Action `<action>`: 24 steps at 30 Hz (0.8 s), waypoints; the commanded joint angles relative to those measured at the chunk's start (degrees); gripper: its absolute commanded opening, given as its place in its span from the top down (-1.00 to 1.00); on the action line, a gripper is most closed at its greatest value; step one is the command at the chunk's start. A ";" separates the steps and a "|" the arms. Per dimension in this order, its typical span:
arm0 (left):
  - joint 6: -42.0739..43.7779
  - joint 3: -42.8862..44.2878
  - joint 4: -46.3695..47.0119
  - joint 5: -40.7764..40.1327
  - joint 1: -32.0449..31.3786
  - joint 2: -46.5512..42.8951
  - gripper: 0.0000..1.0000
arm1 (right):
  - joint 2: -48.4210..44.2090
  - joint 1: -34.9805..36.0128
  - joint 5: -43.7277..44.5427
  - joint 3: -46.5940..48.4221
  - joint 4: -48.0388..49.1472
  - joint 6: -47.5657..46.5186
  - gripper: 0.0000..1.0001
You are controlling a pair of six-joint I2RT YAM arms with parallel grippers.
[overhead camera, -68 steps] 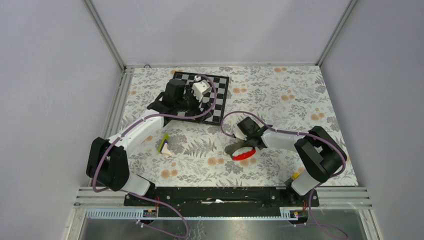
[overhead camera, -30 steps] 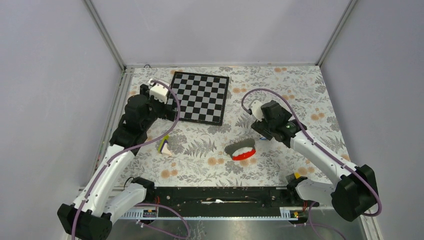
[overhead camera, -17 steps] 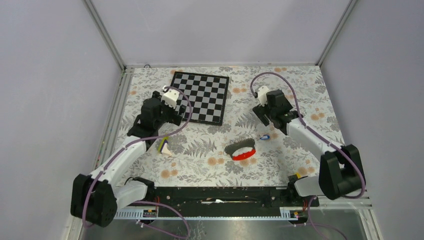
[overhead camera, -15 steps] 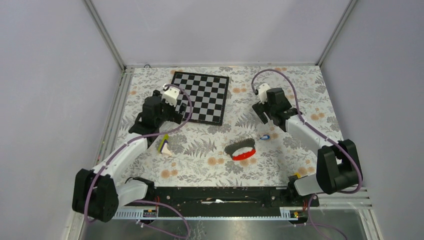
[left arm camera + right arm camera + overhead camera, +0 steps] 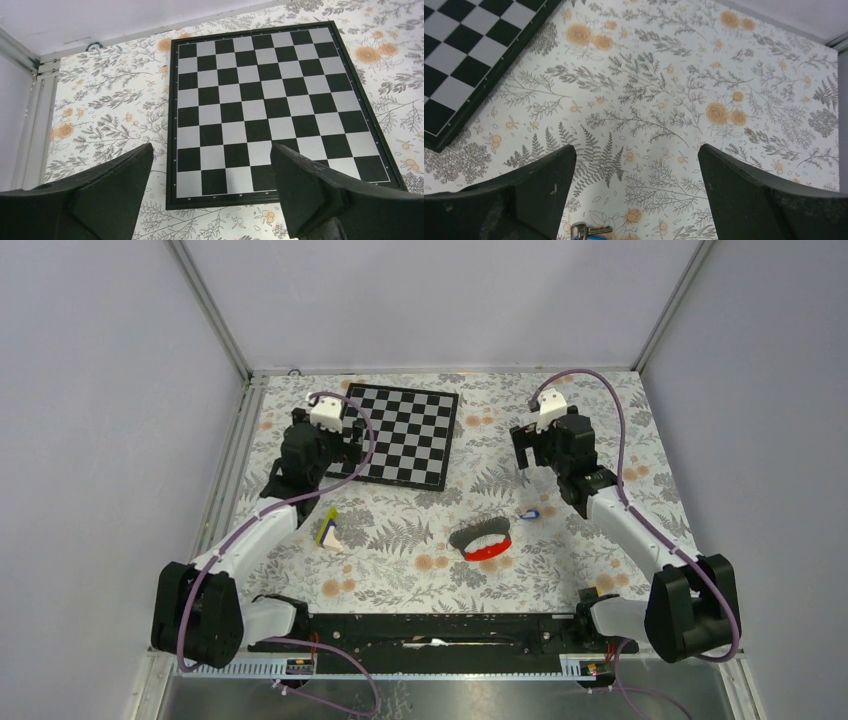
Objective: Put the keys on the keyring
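Blue plastic tag with small dark key (image 5: pixel 529 514) lies on the floral worktop (image 5: pixel 400 562) right of centre, near the red-and-grey strap loop (image 5: pixel 481 541), not touching. Left gripper (image 5: pixel 211 152) hovers over the black-and-silver chessboard (image 5: pixel 250 100) by the far edge, fingers apart, empty. Right gripper (image 5: pixel 636 150) hovers toward the far right corner, likewise apart, empty.

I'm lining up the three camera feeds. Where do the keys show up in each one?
Top external: the keys lie on the floral cloth right of centre, just up and right of the keyring.
Left wrist: not in it.
Right wrist: at the bottom edge, left of centre, partly cut off.
Shared landmark: the chessboard, seen in all three.
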 commanded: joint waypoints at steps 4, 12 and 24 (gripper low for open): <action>-1.82 4.63 -5.58 5.19 2.55 -6.71 -0.98 | -3.85 -0.74 -1.32 0.92 -0.26 1.78 -0.99; 1.48 9.43 -16.98 10.74 2.57 -10.02 -0.98 | -6.64 -0.71 -9.29 3.05 -4.48 6.79 -0.99; -9.00 8.14 -14.47 16.74 5.87 -14.03 -0.98 | -17.76 -1.94 -10.63 -2.85 -2.55 7.20 -0.99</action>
